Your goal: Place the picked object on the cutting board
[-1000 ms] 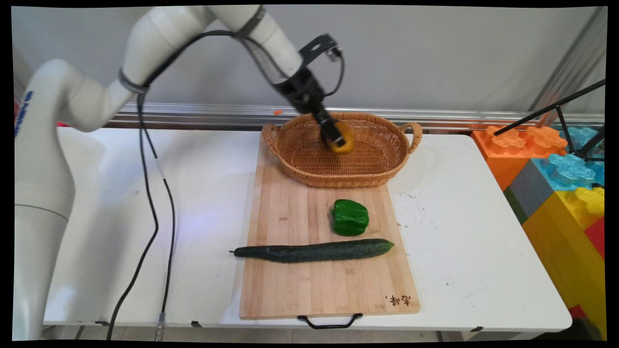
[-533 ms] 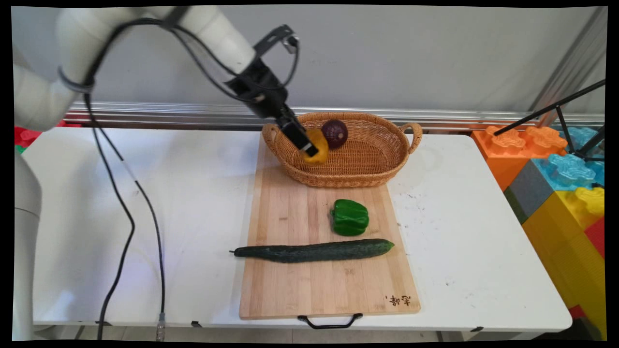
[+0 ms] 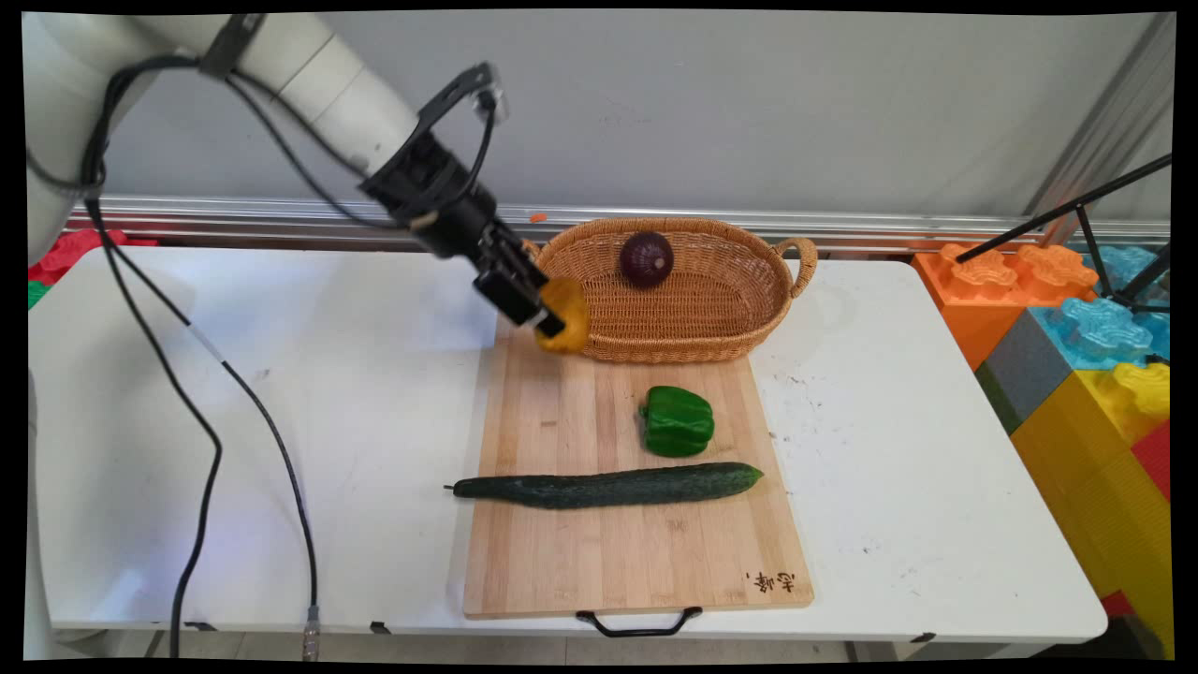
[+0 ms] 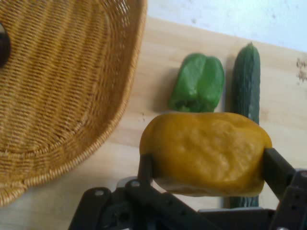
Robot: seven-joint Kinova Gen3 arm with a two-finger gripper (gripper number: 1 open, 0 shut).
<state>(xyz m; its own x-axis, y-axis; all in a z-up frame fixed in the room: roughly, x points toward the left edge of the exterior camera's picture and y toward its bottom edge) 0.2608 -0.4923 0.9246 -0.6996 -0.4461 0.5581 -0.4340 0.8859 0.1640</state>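
Note:
My gripper (image 3: 552,320) is shut on a yellow-orange pepper (image 3: 566,315), held in the air just outside the left rim of the wicker basket (image 3: 711,332), over the far left corner of the wooden cutting board (image 3: 618,552). In the hand view the yellow pepper (image 4: 206,152) is squeezed between both fingers (image 4: 145,167), with the basket (image 4: 62,96) to its left. A dark red onion (image 3: 647,258) lies inside the basket. A green pepper (image 3: 676,421) (image 4: 197,82) and a long cucumber (image 3: 608,486) (image 4: 246,81) lie on the board.
Big toy blocks (image 3: 1076,328) in orange, blue and yellow are stacked off the table's right end, with a black tripod leg (image 3: 1067,211) above them. Black cables (image 3: 201,449) hang from the arm over the left of the white table (image 3: 936,487).
The gripper has carried the yellow pepper leftward and out of the basket, from its middle to just past its left rim. The red onion, hidden behind the arm a second ago, now shows.

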